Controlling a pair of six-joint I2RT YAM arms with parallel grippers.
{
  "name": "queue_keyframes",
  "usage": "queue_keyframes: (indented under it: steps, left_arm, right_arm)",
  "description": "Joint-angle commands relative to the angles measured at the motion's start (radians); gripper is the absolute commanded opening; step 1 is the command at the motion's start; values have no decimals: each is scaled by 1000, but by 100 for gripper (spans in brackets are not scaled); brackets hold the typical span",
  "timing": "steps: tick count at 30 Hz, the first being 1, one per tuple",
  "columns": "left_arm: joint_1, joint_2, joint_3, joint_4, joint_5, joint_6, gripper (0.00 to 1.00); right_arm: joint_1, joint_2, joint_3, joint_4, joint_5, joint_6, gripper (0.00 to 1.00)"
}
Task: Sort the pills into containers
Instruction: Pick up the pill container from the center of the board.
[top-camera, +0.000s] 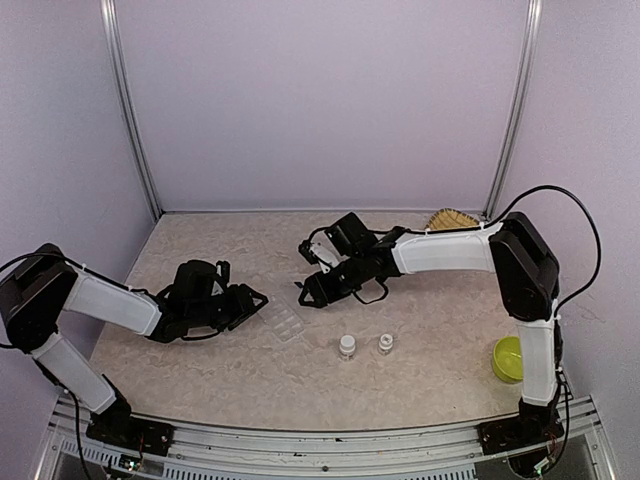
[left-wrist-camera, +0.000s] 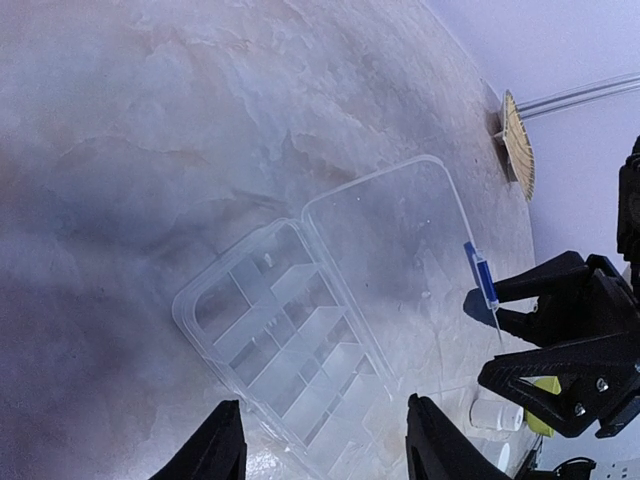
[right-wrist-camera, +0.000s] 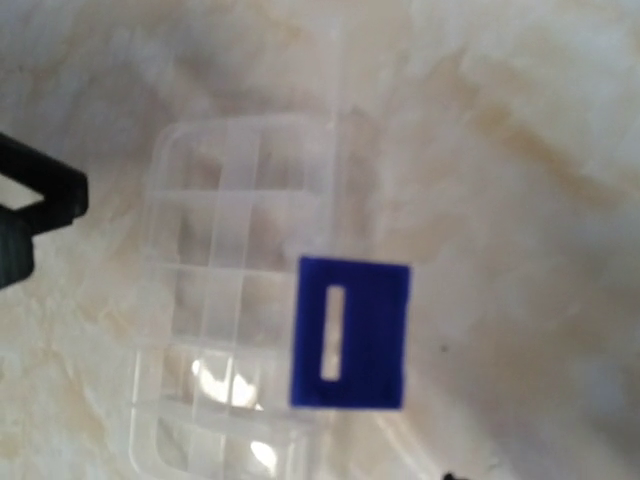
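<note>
The container (top-camera: 285, 322), a flat clear box of small compartments, lies on the table with its lid (left-wrist-camera: 400, 240) folded open. One tiny white speck (left-wrist-camera: 268, 260) sits in a compartment; I can make out no other pills. My left gripper (top-camera: 255, 300) is open at the box's left end, its black fingers (left-wrist-camera: 215, 445) straddling the near edge (left-wrist-camera: 290, 340) with nothing between them. My right gripper (top-camera: 310, 290) hovers at the lid's far side, half open and closing on the lid's blue latch. The right wrist view shows that latch face-on (right-wrist-camera: 350, 332) above the box (right-wrist-camera: 225, 300); its own fingers are out of frame.
Two small white bottles (top-camera: 346, 346) (top-camera: 385, 343) stand to the right of the box. A lime-green bowl (top-camera: 508, 358) sits by the right arm's base. A woven straw basket (top-camera: 452, 220) leans at the back right corner.
</note>
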Motion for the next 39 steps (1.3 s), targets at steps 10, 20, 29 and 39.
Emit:
queue_keyframes:
  steps: [10,20,29,39]
  left_arm:
    - [-5,10,-2,23,0,9,54]
    - [-3,-3,-5,18,-5,14,54]
    - [-5,-75,-38,28,-9,34,55]
    - [-7,-201,-104,49,15,60,59]
  right_arm:
    - [7,87,94,-69,-59,0,35]
    - [7,85,103,-74,-51,7,18]
    - [-12,44,63,-24,-73,38,9]
    - [-63,-33,-52,124,-181,120,3]
